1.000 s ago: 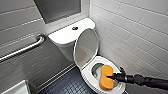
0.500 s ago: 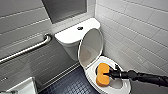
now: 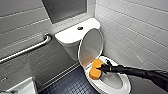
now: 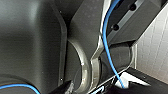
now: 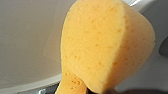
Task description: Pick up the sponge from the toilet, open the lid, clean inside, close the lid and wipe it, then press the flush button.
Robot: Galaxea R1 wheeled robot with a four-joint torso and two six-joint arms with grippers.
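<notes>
The white toilet (image 3: 124, 84) stands in the corner with its lid (image 3: 91, 47) raised and leaning back against the tank (image 3: 70, 35). The dark flush button (image 3: 80, 28) sits in the middle of the tank top. My right arm reaches in from the right. Its gripper (image 3: 102, 68) is shut on the orange sponge (image 3: 95, 69), which rests at the back left of the bowl, just below the lid. Up close in the right wrist view, the sponge (image 5: 100, 50) is at the toilet seat by the raised lid.
A metal grab bar (image 3: 27, 48) runs along the grey tiled wall on the left. White tiles (image 3: 140, 30) stand close on the toilet's right. The floor (image 3: 72, 85) is dark and textured. A white object (image 3: 22, 87) sits at the lower left corner.
My right gripper has carried the sponge from the middle of the bowl back, closer to the raised lid.
</notes>
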